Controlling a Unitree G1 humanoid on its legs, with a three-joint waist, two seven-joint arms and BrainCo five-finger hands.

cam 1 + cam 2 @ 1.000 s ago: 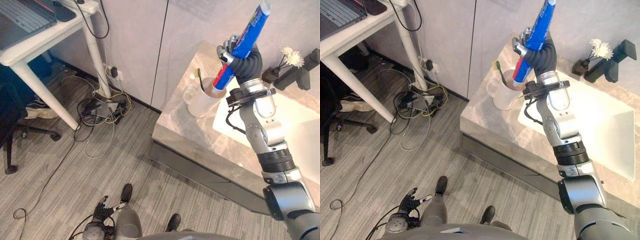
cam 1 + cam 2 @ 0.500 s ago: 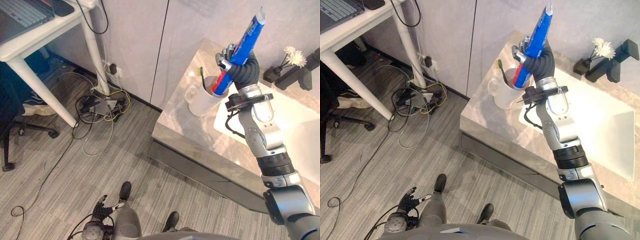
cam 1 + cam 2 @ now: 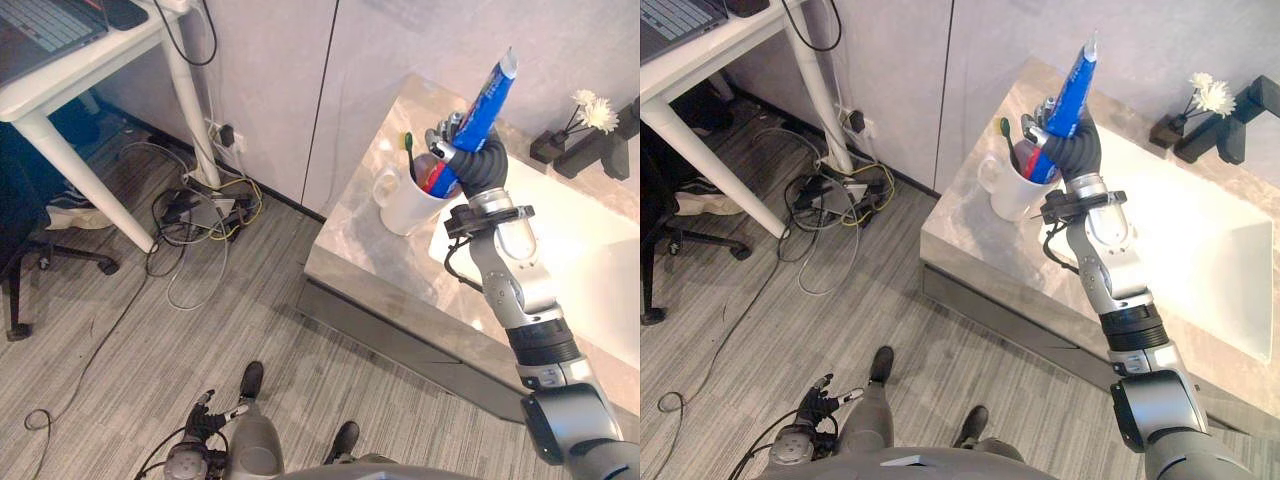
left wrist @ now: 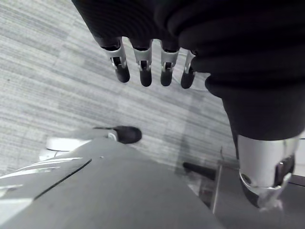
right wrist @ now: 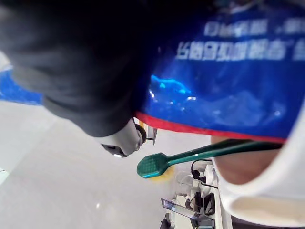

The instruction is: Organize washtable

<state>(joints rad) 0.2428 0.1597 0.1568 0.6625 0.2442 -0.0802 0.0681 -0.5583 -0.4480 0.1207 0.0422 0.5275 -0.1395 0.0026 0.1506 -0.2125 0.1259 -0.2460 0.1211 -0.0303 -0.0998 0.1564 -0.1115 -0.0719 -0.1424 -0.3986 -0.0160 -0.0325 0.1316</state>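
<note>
I held the right hand [image 3: 476,160] curled round the toothpaste tube [image 3: 486,98], lower end in the mug [image 3: 402,207]; release judged next.

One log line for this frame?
step: toothpaste to mug | right hand: shut on toothpaste, lower end at mug mouth | toothbrush: in mug | left hand: open, low
</note>
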